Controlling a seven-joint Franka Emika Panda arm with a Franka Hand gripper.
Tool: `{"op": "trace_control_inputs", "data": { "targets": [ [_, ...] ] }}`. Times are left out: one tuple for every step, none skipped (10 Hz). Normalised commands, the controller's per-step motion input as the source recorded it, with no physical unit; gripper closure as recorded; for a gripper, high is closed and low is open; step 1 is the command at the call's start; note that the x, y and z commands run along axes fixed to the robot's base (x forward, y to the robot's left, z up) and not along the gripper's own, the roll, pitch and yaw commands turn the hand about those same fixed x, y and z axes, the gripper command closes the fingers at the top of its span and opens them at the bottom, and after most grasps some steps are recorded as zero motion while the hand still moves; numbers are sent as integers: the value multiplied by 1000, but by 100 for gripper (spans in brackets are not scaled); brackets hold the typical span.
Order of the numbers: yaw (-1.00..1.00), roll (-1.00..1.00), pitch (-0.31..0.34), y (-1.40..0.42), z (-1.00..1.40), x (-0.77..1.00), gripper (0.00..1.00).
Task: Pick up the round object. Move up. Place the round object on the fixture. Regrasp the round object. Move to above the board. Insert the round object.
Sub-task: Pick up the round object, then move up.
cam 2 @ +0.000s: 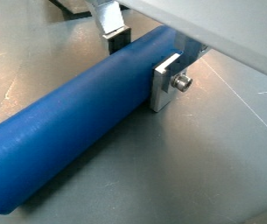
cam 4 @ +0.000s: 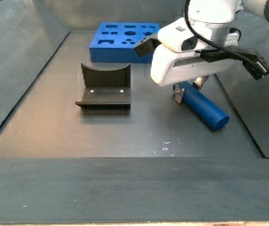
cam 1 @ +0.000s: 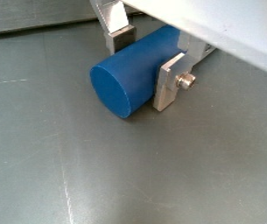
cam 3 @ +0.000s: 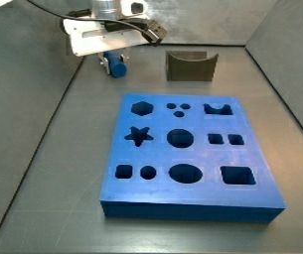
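On the grey floor, end effector (cam 2: 144,58) astride round object (cam 2: 77,131), beside fixture (cam 4: 105,86)

Gripper (cam 4: 183,91) astride round object (cam 4: 204,109) — beside fixture (cam 4: 103,86)

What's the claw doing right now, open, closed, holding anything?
Claw: low over the floor, fingers on either side of the round object, which lies flat on the floor; whether the pads are clamped on it cannot be told.
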Motion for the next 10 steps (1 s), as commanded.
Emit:
{"op": "trace_control_inputs", "data": {
  "targets": [
    [0,0,0,0,0,0,100],
    [0,0,0,0,0,0,100],
    [0,0,0,0,0,0,100],
    [0,0,0,0,0,0,100],
    [0,0,0,0,0,0,100],
    [0,0,0,0,0,0,100],
    [0,0,0,0,0,0,100],
    [0,0,0,0,0,0,100],
    [0,0,0,0,0,0,100],
    [0,0,0,0,948,0,100]
  ]
}}
